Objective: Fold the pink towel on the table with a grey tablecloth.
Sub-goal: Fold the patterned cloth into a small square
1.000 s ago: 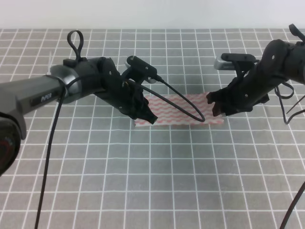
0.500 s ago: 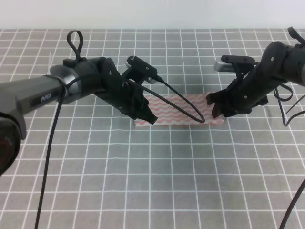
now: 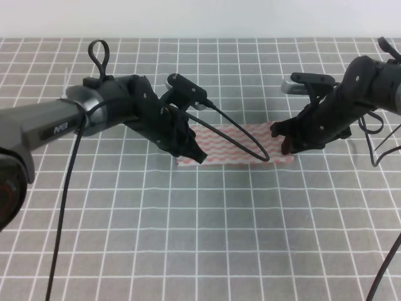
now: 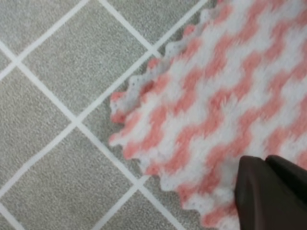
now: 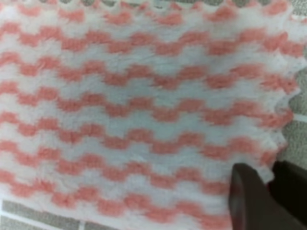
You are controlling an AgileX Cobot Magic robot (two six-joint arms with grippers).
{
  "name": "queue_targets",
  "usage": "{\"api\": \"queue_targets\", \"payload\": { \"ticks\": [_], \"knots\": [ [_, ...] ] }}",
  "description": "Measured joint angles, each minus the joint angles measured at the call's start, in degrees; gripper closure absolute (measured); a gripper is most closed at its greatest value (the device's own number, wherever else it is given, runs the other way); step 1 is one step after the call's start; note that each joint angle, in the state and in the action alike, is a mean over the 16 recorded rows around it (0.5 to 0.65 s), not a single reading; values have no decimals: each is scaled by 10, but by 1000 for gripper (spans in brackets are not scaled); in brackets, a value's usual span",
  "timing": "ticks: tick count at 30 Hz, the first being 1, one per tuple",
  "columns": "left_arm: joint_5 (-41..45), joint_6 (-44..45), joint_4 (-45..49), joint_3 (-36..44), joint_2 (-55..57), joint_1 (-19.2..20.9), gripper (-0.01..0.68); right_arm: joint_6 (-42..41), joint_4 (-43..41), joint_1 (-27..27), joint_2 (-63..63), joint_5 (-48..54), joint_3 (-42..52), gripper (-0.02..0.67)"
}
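Pink towel [image 3: 238, 145] lies flat on the table with a grey tablecloth [image 3: 200, 238], a little to the far side of the middle, with one gripper at each end.

The left gripper [image 3: 193, 153] is at the near left corner of the towel; in the left wrist view its dark fingertips [image 4: 268, 191] stand close together over the zigzag edge, but I cannot tell if they pinch the cloth. The right gripper [image 3: 287, 143] is at the right end of the towel; in the right wrist view two dark fingertips [image 5: 249, 196] are beside each other at the near right corner, one over the pink stripes, and whether they are clenched on the cloth is also not clear. A black cable [image 3: 241, 135] loops over the towel.
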Motion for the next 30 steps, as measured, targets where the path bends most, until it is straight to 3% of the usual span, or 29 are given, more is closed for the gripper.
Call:
{"api": "queue_targets", "payload": {
  "ticks": [10,30],
  "knots": [
    [1,0,0,0,0,0,673,-2,2,0,0,9,-16,653],
    [3,0,-2,0,-1,0,672,-59,54,4,0,63,-59,664]
  ]
}}
